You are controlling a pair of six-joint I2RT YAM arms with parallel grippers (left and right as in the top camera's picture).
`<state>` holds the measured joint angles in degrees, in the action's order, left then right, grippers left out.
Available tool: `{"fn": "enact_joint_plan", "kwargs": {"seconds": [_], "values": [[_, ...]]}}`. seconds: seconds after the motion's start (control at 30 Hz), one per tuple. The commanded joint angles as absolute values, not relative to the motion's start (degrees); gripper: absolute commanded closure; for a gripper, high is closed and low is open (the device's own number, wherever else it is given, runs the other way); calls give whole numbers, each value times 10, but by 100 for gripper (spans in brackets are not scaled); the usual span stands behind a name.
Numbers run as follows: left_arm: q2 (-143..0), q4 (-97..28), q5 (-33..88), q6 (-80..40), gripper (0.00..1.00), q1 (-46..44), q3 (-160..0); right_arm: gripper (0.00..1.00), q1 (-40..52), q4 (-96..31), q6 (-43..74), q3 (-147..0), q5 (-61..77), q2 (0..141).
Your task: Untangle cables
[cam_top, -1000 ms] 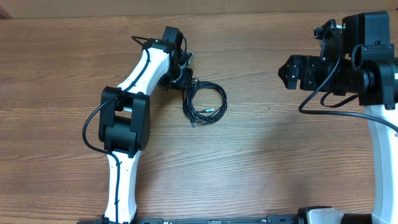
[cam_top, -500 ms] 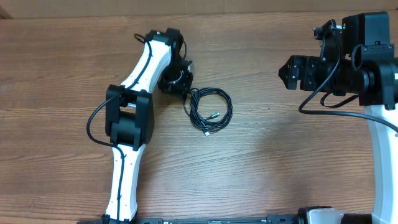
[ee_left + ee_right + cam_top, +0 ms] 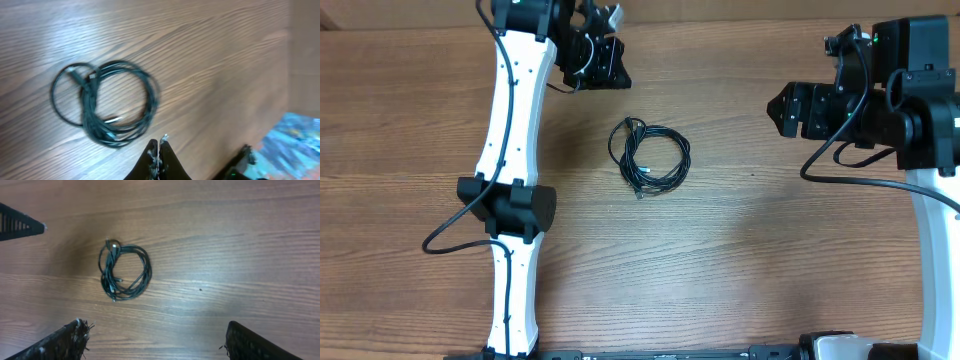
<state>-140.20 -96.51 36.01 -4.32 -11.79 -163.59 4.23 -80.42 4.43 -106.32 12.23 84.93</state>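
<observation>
Cables (image 3: 650,158) coiled on counter (image 3: 770,250). Left end effector (image 3: 157,146) closed tight, empty, apart from cables. Right end effector (image 3: 155,325) wide, empty, well apart.

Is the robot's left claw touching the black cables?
Apart. The overhead view shows a strip of bare table between the left gripper and the cables; the shut jaws hold nothing.

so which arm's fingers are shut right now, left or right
The left arm's fingers: they are pressed tip to tip and hold nothing, while the cables lie free on the table. The right arm's fingers stand wide apart.
</observation>
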Motion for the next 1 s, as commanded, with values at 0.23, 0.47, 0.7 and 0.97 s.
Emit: {"fn": "enact_joint_plan", "kwargs": {"seconds": [0.23, 0.47, 0.7, 0.97], "values": [[-1353, -968, 23, -66, 68, -159, -1626, 0, 46, -795, 40, -1061, 138, 865], [-1372, -920, -53, -69, 10, -190, -1490, 0, 46, -812, 40, -1061, 138, 891], [-1399, -854, -51, -99, 16, -188, -1374, 0, 46, -816, 39, -1061, 128, 894], [-1403, -800, -51, -138, 16, -187, -1293, 0, 46, -816, 41, -1061, 127, 895]]}}
